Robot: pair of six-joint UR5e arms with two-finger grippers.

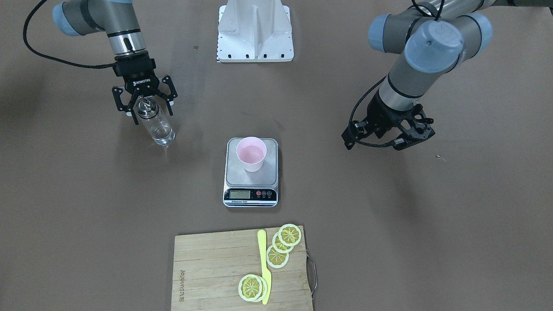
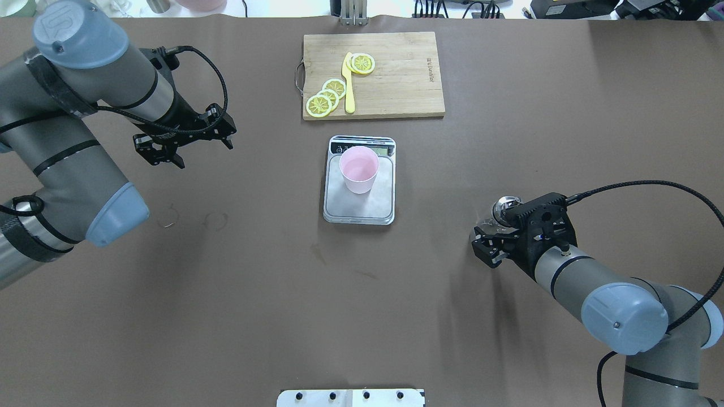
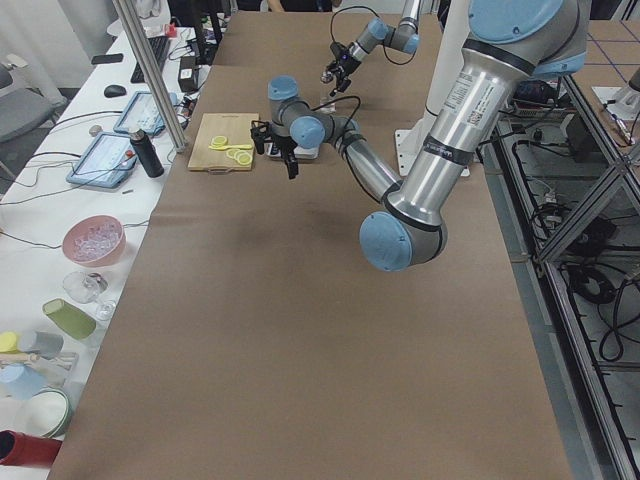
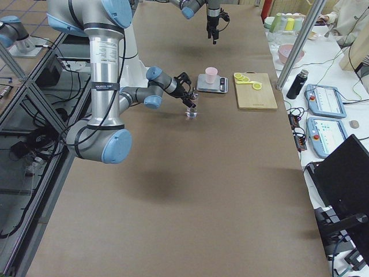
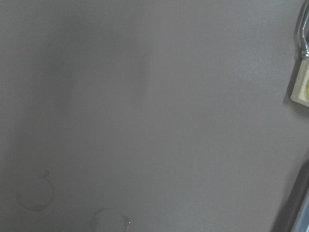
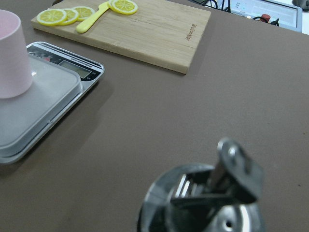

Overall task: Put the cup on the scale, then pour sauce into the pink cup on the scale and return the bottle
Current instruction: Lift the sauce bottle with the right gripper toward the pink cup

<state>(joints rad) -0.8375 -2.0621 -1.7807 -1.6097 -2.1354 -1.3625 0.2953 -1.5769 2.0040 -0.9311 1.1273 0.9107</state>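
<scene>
Bottle (image 1: 157, 127) first: it stands upright on the brown counter (image 1: 389, 216) in the upper left of the front-facing view, well apart from the scale (image 1: 242, 177) at the centre. The right pincer (image 1: 152, 113) hangs over its shiny metal pourer cap with both fingers spread wider than the neck, one on either side and apparently not pressing the glass. I take that to mean the bottle rests on its own base, either just let go after the pour or about to be gripped. Which of the two I cannot say from here. The pink cup (image 1: 251, 153) sits on the scale's steel platform, towards the back and clear of the display strip. That is where it needs to be for weighing. Its inside has a pale sheen, but I cannot tell whether liquid is in it, and the display is too small to read. The left pincer (image 2: 203, 154) hovers in the upper left of the overhead view, spread and empty, kept out of the way. The bottle itself is small, clear glass, with only a shallow pool of colourless sauce (image 1: 163, 137) at its base. From the right wrist view its cap fills the lower edge, with the spout flap tilted up.
</scene>
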